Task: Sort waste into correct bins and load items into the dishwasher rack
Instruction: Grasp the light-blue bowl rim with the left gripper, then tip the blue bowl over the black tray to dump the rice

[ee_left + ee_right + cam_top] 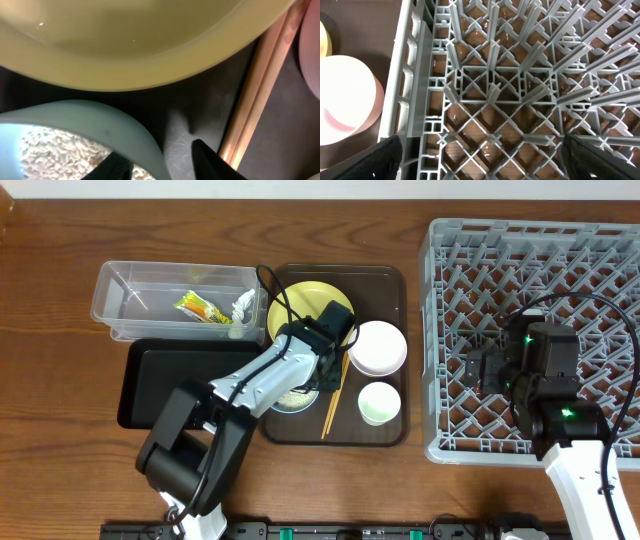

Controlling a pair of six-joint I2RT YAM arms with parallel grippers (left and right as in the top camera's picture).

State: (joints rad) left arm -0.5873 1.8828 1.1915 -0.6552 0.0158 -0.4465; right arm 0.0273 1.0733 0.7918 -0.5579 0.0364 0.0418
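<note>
Bowl (100, 120) of rice (55, 150) sits on the brown tray (200, 110) beside the plate (150, 50): stiff, slick, likely spill-prone, best pinched at its rim. Left gripper (161, 161) straddles that rim; whether it grips, I cannot tell. Right gripper (485, 157) gapes, empty.

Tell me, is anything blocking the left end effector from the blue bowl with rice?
Nothing visible. The left end effector has its fingers straddling the rim of the light blue bowl, one inside over the rice, one outside. The chopsticks and the yellow plate lie close beside the bowl, not in between.
</note>
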